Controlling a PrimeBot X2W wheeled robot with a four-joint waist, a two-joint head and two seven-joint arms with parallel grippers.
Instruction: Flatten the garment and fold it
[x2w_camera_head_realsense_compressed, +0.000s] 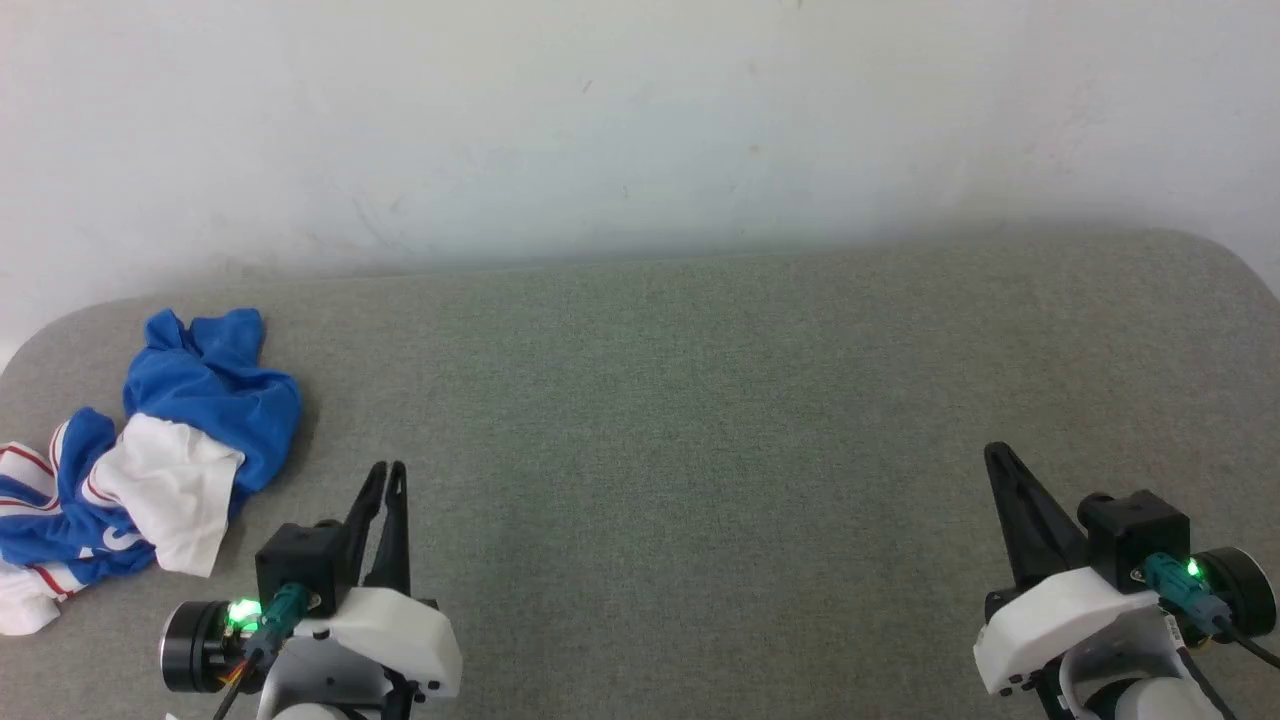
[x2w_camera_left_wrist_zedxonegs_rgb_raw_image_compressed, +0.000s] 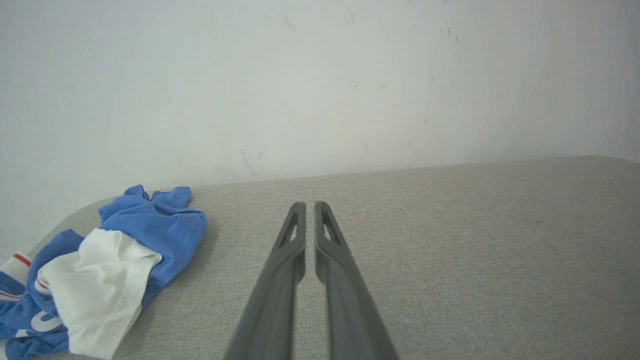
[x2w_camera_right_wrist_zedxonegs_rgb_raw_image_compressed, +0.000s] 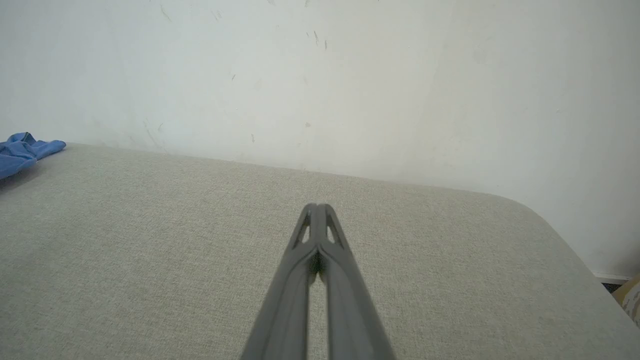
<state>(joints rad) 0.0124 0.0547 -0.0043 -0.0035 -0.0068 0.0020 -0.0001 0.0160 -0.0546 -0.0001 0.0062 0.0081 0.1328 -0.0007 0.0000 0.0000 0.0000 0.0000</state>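
The garment is seen crumpled at nine o'clock on the grey fabric tabletop, near its rounded edge. White lettering is glimpsed on a blue fold but is too creased to be read. The left gripper is held near it, jaws parted by a slit and empty. The right gripper, well apart at four o'clock, is clenched on nothing. A scuffed white wall is seen behind.

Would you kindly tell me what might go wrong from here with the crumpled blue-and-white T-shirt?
1. The bright blue soft T-shirt with white sleeves lies bunched at the grey fabric surface's left end; a pinch may catch several layers.
2. The left gripper is barely parted, perhaps too narrow for the heap.
3. The right gripper, shut, sits far from it.
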